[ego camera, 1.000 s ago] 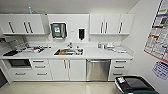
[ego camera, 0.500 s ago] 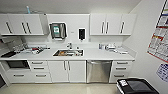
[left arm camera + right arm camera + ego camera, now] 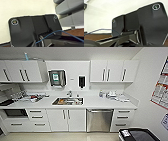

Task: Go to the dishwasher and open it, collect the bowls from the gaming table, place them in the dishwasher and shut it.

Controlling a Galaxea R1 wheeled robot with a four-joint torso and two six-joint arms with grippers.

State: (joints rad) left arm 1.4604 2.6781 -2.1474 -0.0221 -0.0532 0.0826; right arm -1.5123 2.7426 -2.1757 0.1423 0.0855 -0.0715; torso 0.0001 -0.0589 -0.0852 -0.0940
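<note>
The dishwasher (image 3: 99, 120) is seen shut under the white worktop (image 3: 100, 102), at about five o'clock from the sink (image 3: 67, 101). White cupboard doors (image 3: 67, 119) are set at its nine o'clock, drawers (image 3: 122, 119) at its three o'clock. Wall cupboards (image 3: 113, 71) are hung above. Whether either pincer is wide or narrow cannot be told.

- The left wrist's dark plate (image 3: 33, 31) fills much of the left wrist view, with a round fitting at each upper corner
- A thin blue cable (image 3: 56, 33) arcs across the plate's lower part
- The right wrist's dark plate (image 3: 144, 25) sits tilted, a jointed bar (image 3: 125, 36) beside it
- A blue cable (image 3: 100, 30) loops beside that plate
- Fingers cannot be made out on either arm
</note>
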